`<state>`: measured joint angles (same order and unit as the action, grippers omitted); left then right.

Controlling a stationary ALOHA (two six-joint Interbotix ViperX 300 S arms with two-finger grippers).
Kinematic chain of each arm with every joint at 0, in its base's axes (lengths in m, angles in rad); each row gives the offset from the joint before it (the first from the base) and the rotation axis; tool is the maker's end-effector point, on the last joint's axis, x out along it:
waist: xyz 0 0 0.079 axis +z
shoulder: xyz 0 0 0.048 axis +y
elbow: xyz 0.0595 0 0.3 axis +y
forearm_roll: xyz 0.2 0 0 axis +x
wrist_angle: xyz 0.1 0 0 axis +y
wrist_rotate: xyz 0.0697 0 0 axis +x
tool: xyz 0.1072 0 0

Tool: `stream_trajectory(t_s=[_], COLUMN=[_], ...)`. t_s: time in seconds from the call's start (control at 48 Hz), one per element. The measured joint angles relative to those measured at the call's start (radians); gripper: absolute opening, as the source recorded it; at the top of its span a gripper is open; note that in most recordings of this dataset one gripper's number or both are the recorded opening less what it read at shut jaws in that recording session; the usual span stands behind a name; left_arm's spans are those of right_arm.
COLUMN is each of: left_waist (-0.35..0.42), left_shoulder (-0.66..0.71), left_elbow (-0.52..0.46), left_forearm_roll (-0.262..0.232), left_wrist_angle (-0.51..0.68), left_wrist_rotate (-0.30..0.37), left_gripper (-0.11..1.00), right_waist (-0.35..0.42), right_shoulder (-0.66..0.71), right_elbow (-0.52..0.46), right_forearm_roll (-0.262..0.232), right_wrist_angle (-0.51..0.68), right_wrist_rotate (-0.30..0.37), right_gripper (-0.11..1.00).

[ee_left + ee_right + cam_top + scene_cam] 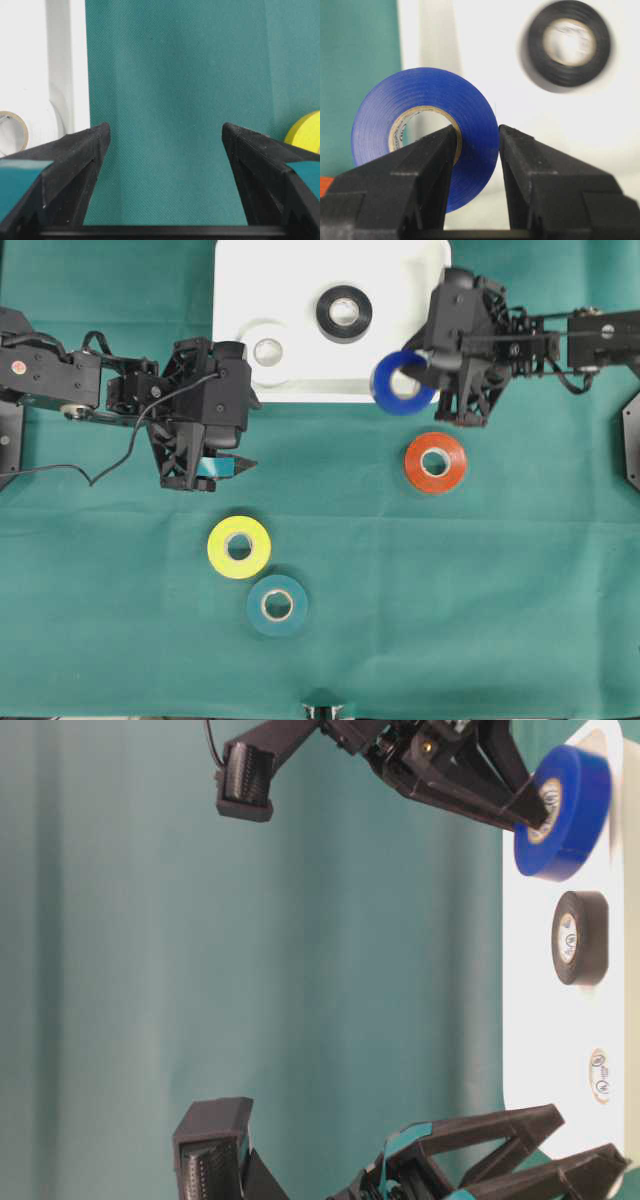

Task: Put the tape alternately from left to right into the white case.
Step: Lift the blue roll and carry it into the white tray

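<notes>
We're mid-delivery w/ the blue roll [402,383]: right pincer [425,362] is clamped on its wall, one finger through the core, roll hanging at the white case's [300,265] front-right rim. Black roll [345,312] and white roll [267,351] already lie inside. Next move, we reckon: carry it over a free spot beside the black one, lower, then let go. Left pincer [228,466] gapes wide, holding nothing, above the tabletop near the yellow roll [239,546]; teal roll [277,605] and orange-red roll [435,462] wait on the cloth.

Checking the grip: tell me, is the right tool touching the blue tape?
Touching. The right wrist view shows the right tool clamping the blue tape wall between its fingers.
</notes>
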<state>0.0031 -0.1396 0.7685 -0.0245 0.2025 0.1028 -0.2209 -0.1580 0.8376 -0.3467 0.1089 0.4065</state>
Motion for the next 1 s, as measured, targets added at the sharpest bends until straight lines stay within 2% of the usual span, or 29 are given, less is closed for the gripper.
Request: stream_trajectory(t_s=[0.333,1.0], left_waist=[0.0,0.0], left_shoulder=[0.002,0.0], left_elbow=[-0.002,-0.002], left_forearm_roll=[0.0,-0.002], left_wrist_angle=[-0.002,-0.002], left_wrist_rotate=[0.0,0.0], left_gripper=[0.93,0.93], right_waist=[-0.094,-0.094], right_shoulder=[0.002,0.011], right_elbow=[0.005,0.034], right_forearm_roll=[-0.014,-0.015], right_wrist_angle=[-0.011,-0.058], right_wrist_rotate=[0.0,0.002], right_gripper=[0.01,0.01])
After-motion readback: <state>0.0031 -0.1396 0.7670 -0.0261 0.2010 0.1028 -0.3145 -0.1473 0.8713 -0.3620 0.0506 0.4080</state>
